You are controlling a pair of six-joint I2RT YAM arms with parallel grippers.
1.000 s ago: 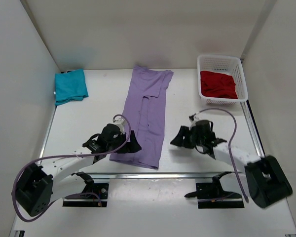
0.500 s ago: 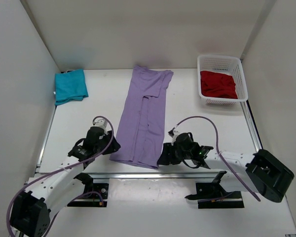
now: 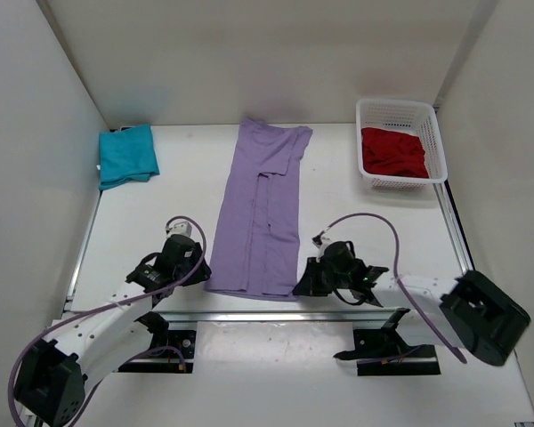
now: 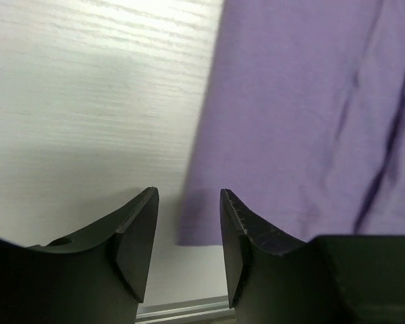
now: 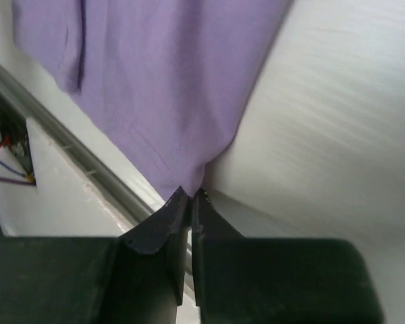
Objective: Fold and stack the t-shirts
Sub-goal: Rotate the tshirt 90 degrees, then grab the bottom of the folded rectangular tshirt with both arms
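A pale lavender t-shirt (image 3: 258, 209) lies folded lengthwise down the middle of the table, also seen in the left wrist view (image 4: 290, 115) and the right wrist view (image 5: 169, 88). My right gripper (image 3: 301, 289) (image 5: 190, 196) is shut on its near right corner, pinching the hem. At the near left corner my left gripper (image 3: 200, 267) (image 4: 189, 202) stands open, its jaws apart with the shirt's corner edge showing in the gap between them. A folded teal t-shirt (image 3: 127, 154) rests at the back left. A red t-shirt (image 3: 393, 151) is bunched in the basket.
A white lattice basket (image 3: 436, 147) stands at the back right. A metal rail (image 3: 276, 313) runs along the table's near edge just below the lavender shirt's hem. White walls close in the left, back and right sides.
The right gripper swung left to the shirt's near right corner and shut on it. The left gripper drew back off the shirt to its near left corner, jaws narrowing.
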